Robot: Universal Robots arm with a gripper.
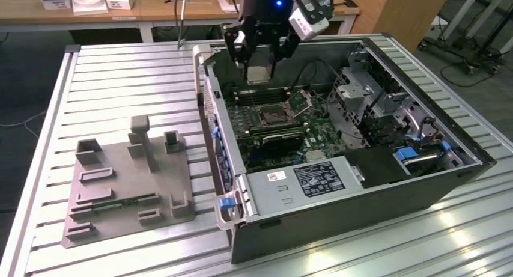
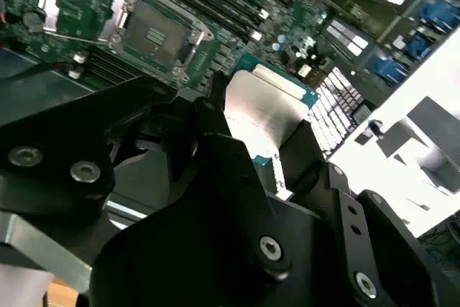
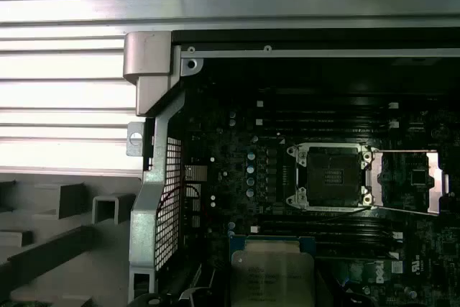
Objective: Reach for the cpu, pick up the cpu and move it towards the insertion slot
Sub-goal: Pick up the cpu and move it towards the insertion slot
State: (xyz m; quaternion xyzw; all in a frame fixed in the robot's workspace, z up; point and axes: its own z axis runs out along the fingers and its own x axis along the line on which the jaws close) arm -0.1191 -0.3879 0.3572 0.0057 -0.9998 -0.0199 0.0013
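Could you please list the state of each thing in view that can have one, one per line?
cpu: held in the jaws, lifted above the motherboard.
gripper: shut on the cpu, over the open case.
insertion slot: empty, hinged plate swung open beside it.
computer case: lying on its side, side panel off.
grey plastic tray: flat on the table beside the case.

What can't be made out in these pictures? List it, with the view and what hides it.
- cpu: its near part in the second wrist view, behind the gripper fingers.
- cpu in the first wrist view: cut off by the picture's edge.
- insertion slot: its contacts, too small in the exterior view.
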